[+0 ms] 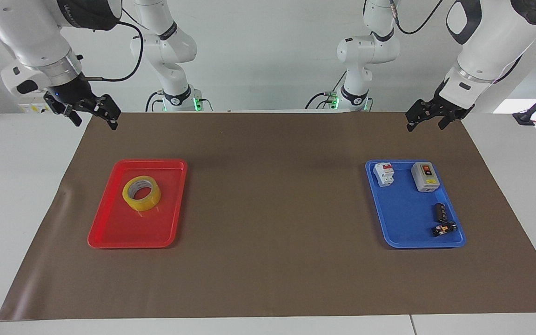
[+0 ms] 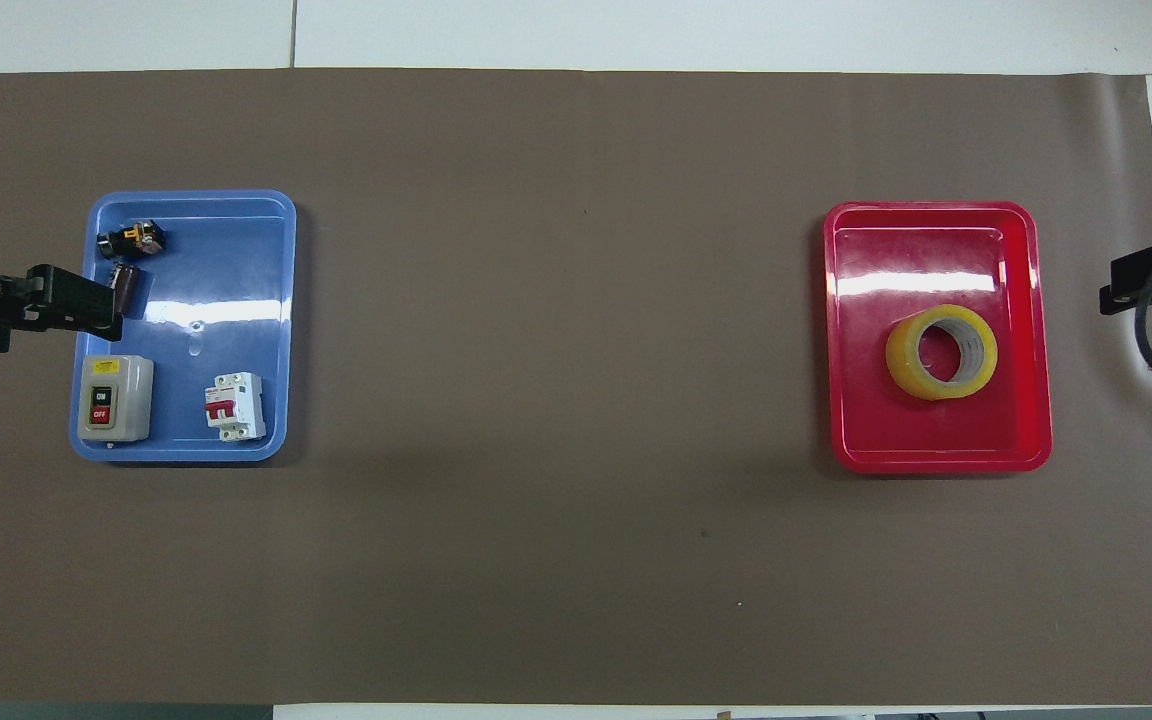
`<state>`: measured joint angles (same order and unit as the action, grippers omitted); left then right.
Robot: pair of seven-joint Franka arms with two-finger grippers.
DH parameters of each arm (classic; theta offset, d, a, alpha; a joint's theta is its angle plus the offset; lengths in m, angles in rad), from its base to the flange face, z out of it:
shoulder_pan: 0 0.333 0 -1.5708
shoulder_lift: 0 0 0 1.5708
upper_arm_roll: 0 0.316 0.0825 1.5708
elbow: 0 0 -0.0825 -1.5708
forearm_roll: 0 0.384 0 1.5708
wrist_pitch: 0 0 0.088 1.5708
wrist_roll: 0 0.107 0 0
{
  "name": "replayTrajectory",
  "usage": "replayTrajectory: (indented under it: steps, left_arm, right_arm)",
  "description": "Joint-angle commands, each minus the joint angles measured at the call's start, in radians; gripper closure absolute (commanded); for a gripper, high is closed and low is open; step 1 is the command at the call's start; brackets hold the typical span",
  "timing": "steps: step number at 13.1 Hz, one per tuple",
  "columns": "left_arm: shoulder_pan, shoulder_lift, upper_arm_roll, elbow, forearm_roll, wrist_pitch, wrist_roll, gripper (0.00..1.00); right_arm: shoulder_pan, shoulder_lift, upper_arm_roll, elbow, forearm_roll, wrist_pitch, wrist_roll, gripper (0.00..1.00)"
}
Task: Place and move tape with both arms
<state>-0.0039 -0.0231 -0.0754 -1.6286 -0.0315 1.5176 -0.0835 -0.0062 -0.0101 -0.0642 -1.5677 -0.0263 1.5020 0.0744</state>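
The yellow tape [image 1: 141, 193] lies in the red tray [image 1: 110, 232] toward the right arm's end of the table, in the part of the tray nearer the robots. It also shows in the overhead view [image 2: 941, 352]. My right gripper [image 1: 95, 121] hangs open and empty in the air above the mat's edge, apart from the red tray [image 2: 936, 455]; in the overhead view only its tip [image 2: 1136, 285] shows. My left gripper [image 1: 426, 123] hangs open and empty above the mat's edge at the left arm's end. In the overhead view it [image 2: 76, 310] overlaps the blue tray's rim.
A blue tray [image 1: 403, 232] at the left arm's end holds a white circuit breaker [image 1: 384, 174], a grey on-off switch box [image 1: 425, 176], a small black cylinder [image 1: 439, 211] and a small black-and-orange part [image 1: 443, 228]. A brown mat [image 1: 272, 209] covers the table. Two smaller white arms stand by.
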Motion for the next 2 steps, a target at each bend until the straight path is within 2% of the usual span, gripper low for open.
replayTrajectory:
  steps: [1, 2]
  left_arm:
    - [0.004, -0.023, 0.0, -0.02, 0.018, 0.01, 0.007, 0.0]
    - [0.004, -0.023, 0.0, -0.02, 0.018, 0.012, 0.007, 0.0]
  right_arm:
    - [-0.005, -0.013, 0.001, -0.012, 0.008, 0.01, -0.022, 0.0]
    - [-0.002, -0.013, 0.001, -0.012, 0.008, 0.01, -0.022, 0.0]
